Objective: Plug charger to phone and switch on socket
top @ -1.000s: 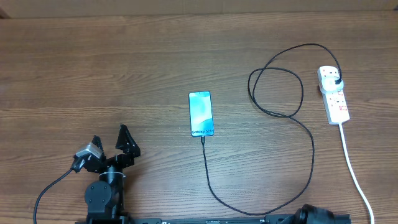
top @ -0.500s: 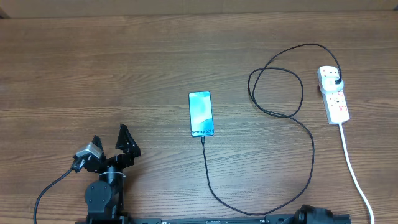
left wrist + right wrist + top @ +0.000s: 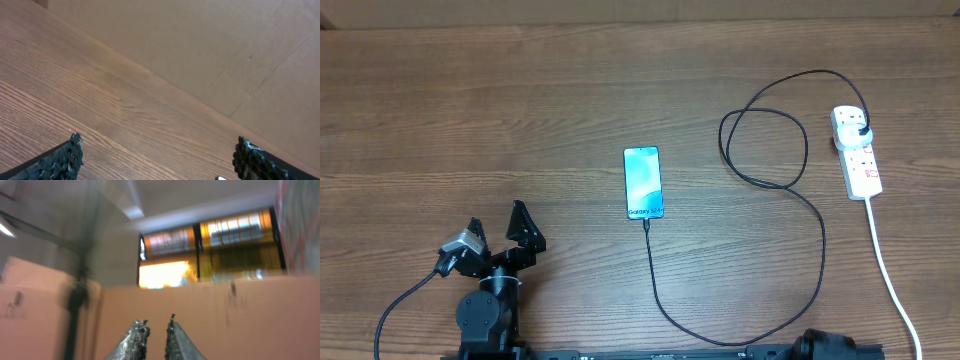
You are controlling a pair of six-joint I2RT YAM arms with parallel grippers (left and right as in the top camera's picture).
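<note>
The phone (image 3: pixel 642 183) lies flat at the table's middle, its light-blue screen up. The charger cable (image 3: pixel 817 262) has its tip at the phone's near end, runs toward the front edge, then loops back up. Its black plug (image 3: pixel 862 131) sits in the white socket strip (image 3: pixel 857 155) at the right. My left gripper (image 3: pixel 501 233) is open and empty at the front left, well away from the phone; the left wrist view (image 3: pixel 160 160) shows only bare wood between its fingers. My right gripper (image 3: pixel 156 325) points up at a wall, fingers nearly together and empty.
The strip's white cord (image 3: pixel 892 280) runs to the front right edge. The right arm's base (image 3: pixel 832 347) sits at the front edge. A cardboard wall (image 3: pixel 200 45) stands behind the table.
</note>
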